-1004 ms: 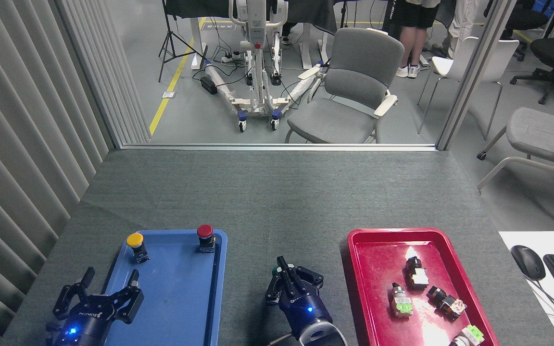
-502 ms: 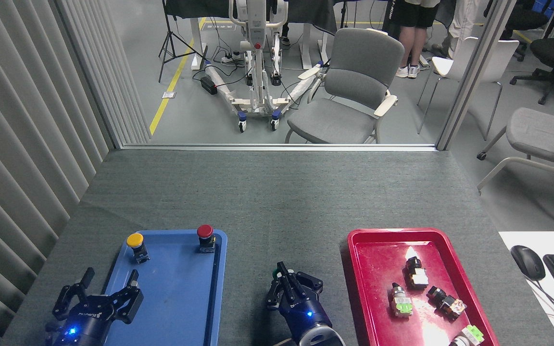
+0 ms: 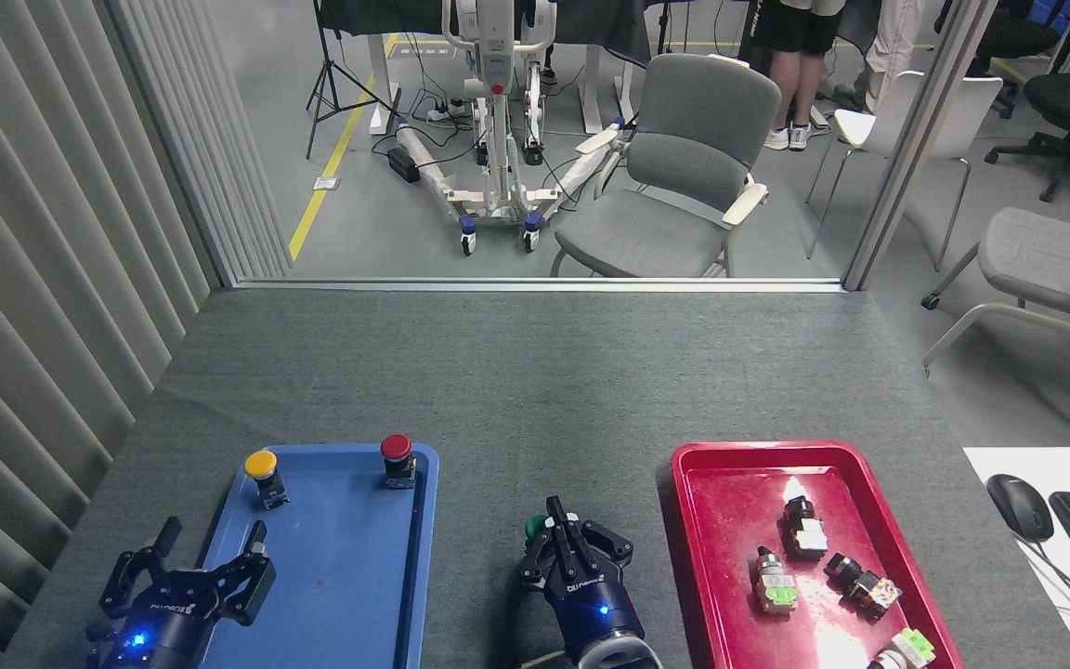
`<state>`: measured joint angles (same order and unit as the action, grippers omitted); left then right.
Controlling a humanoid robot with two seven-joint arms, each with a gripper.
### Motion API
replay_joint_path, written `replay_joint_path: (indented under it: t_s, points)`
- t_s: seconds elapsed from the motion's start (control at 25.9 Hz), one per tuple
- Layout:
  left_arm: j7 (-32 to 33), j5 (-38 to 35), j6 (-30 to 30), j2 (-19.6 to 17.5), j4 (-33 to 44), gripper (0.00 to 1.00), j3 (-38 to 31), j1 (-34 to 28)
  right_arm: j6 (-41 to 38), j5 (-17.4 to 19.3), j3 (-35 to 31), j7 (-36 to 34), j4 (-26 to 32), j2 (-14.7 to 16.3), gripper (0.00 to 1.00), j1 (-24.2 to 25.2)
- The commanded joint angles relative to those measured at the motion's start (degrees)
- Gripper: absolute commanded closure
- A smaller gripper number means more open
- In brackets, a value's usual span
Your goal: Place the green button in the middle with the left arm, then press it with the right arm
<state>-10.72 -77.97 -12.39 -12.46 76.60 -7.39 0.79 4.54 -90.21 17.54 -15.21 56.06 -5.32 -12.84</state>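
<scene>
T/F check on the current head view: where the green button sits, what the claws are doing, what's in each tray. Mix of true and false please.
1. The green button sits on the bare tabletop between the two trays. True.
2. The blue tray holds a yellow-capped button and a red-capped button. True.
3. The left claw is closed on the yellow-capped button. False: it is open, over the near left corner of the blue tray, apart from that button.
4. The right claw is over the red tray. False: it is at the green button, on the tabletop between the trays.
5. The red tray is empty. False: several small switch parts lie in it.
</scene>
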Motion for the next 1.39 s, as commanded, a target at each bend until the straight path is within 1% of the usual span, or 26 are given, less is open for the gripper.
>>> replay_joint_path:
  t_s: [0.0, 0.04, 0.15, 0.19, 0.31, 0.46, 0.54, 0.62, 0.73, 0.85, 1.0, 1.2, 1.24, 1.35]
  points:
    - [-0.44, -0.08, -0.09, -0.02, 0.04, 0.01, 0.00, 0.01, 1.97, 1.88, -0.48, -1.49, 0.37, -0.39, 0.72, -0.08]
    - [-0.61, -0.08, -0.09, -0.02, 0.04, 0.01, 0.00, 0.01, 3.73, 2.41, -0.48, -2.19, 0.37, -0.75, 0.67, -0.08]
    - [-0.61, -0.08, -0.09, -0.02, 0.04, 0.01, 0.00, 0.01, 6.54, 2.76, -0.48, -4.03, 0.55, -0.83, 0.59, -0.08]
    - [-0.44, -0.08, -0.09, -0.02, -0.05, 0.01, 0.00, 0.01, 6.80, 2.85, -0.66, -4.21, 0.55, -0.83, 0.53, -0.08]
    - [-0.35, 0.01, 0.08, -0.02, -0.05, 0.01, 0.00, 0.01, 7.07, 2.93, -1.36, -4.21, 0.72, -0.57, 0.25, -0.26]
    - [-0.26, 0.01, 0.17, -0.02, 0.04, 0.01, 0.00, -0.08, 6.98, 3.11, -3.82, -4.12, 1.43, -0.04, 0.05, 0.09]
    - [-0.26, 0.01, 0.26, -0.02, -0.05, 0.01, 0.00, -0.08, 6.98, 3.20, -4.62, -4.12, 1.43, 0.75, 0.03, 0.18]
    - [-0.17, 0.10, 0.26, 0.07, 0.03, 0.01, -0.08, -0.08, 6.63, 4.60, -5.67, -4.12, 1.69, 2.07, 0.02, 0.18]
    - [-0.09, 0.54, 0.43, 0.07, -0.05, 0.01, -0.09, 0.01, 6.36, 6.19, -5.85, -4.12, 3.09, 2.86, 0.01, 0.62]
    - [-0.09, 2.21, 0.08, 0.07, -0.05, 0.01, 0.00, -0.08, 5.66, 6.27, -5.85, -5.00, 4.24, 4.53, 0.01, 1.15]
    - [-0.09, 2.56, 0.08, 0.07, 0.04, 0.01, 0.00, -0.08, 2.49, 6.45, -6.99, -7.37, 7.75, 7.43, 0.01, 3.96]
    - [0.00, 2.65, 0.26, 0.07, -0.05, 0.01, 0.00, -0.08, 1.18, 6.45, -8.39, -7.46, 11.44, 12.53, 0.00, 6.07]
    - [0.00, 2.65, 0.17, 0.16, 0.04, 0.01, 0.00, -0.08, 1.35, 6.54, -8.66, -7.37, 11.97, 13.14, 0.00, 6.16]
    - [0.09, 2.65, 0.26, 0.42, 0.04, 0.01, 0.00, -0.08, 1.97, 6.62, -9.98, -7.20, 13.38, 13.40, 0.00, 7.30]
